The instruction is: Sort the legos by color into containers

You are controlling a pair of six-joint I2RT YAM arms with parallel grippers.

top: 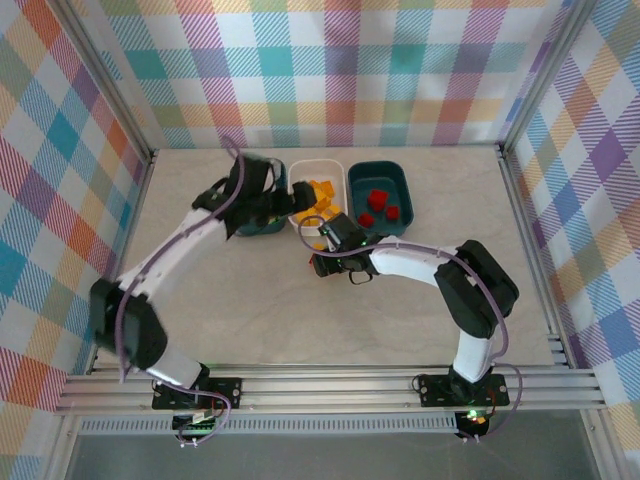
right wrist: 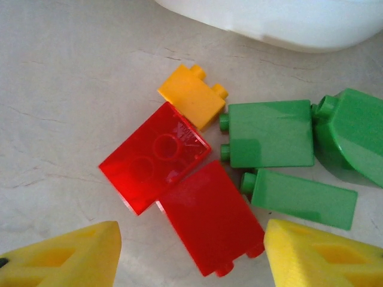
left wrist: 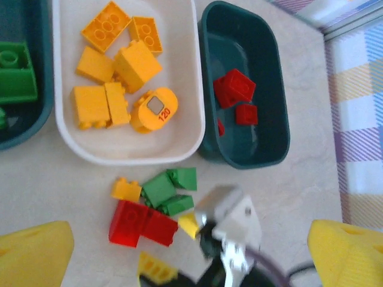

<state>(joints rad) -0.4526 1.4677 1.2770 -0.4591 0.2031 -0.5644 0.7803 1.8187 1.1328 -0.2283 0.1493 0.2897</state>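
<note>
Loose legos lie on the table in front of the white container [right wrist: 269,21]: a clear red brick [right wrist: 154,158], a solid red brick [right wrist: 209,218], an orange-yellow brick [right wrist: 192,95] and three green bricks [right wrist: 272,134]. My right gripper [right wrist: 191,257] hangs low over them, open, its yellow fingers on either side of the solid red brick. My left gripper [left wrist: 191,257] is wide open and holds nothing; it hovers by the left teal container [top: 275,228], which holds green bricks [left wrist: 15,75]. The white container [left wrist: 119,156] holds orange-yellow bricks [left wrist: 134,63]. The right teal container [left wrist: 269,89] holds red bricks [left wrist: 234,88].
The three containers stand in a row at the back of the table [top: 250,310]. Checked cloth walls [top: 330,70] close in the back and sides, with a metal frame rail [top: 330,385] along the near edge. The two arms reach close together near the white container.
</note>
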